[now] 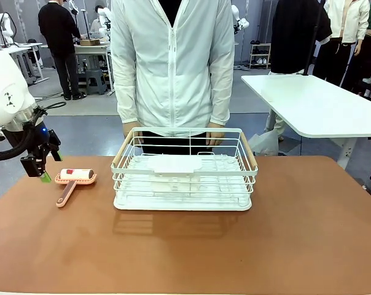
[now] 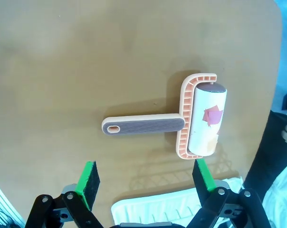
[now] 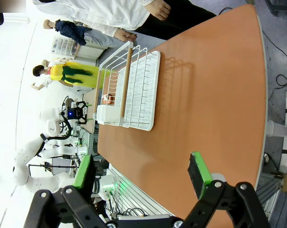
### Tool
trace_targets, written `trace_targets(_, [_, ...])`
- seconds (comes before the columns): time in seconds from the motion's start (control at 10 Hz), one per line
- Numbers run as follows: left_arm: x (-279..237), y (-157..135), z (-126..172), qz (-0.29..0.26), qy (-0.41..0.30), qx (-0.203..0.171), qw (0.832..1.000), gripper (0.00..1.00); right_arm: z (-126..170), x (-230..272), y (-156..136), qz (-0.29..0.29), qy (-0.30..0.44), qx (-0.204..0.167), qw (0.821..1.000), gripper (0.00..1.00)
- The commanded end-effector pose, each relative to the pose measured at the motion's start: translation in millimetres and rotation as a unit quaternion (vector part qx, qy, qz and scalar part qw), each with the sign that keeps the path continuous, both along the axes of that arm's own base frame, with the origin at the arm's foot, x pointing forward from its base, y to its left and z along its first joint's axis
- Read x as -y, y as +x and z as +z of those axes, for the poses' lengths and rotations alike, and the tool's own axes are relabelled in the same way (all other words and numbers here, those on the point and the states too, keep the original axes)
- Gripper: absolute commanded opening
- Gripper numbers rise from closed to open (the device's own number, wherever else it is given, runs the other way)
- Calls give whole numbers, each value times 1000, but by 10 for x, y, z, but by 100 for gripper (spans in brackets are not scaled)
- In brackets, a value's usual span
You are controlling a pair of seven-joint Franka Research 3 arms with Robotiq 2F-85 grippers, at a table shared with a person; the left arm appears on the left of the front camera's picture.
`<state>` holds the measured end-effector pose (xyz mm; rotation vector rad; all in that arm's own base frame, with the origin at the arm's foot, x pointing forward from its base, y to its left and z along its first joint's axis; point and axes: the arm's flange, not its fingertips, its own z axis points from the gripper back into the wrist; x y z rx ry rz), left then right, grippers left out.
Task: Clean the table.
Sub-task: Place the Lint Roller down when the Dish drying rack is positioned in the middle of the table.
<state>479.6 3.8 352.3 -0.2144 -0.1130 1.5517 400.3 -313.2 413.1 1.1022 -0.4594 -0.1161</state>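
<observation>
Table point(image 1: 308, 233), reddish-brown, spreads from the near edge to the person at the far side. At its left, the left gripper point(image 1: 40, 171) hovers above the top with its green pads spread wide and nothing between them. Just beside it a pink lint roller point(image 1: 74, 180) lies flat on the table, handle toward the near side. The right gripper point(image 3: 142, 178) is also spread and empty. Farther back, mid-table, stands a white wire rack point(image 1: 184, 170); the person's hands point(image 1: 214, 136) rest at its far rim.
</observation>
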Motion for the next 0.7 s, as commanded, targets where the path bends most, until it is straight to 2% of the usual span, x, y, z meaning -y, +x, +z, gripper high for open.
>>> trace_targets(0.0, [31, 61, 114, 9, 5, -19, 1000, 100, 39, -13, -14, -1, -3, -3, 1000, 100])
trace_targets(0.1, [0, 0, 0, 0, 0, 0, 1000, 100, 39, -13, -14, -1, -3, -3, 1000, 100])
trace_targets(0.6, [0, 0, 0, 0, 0, 0, 1000, 100, 39, -13, -14, -1, -3, -3, 1000, 100])
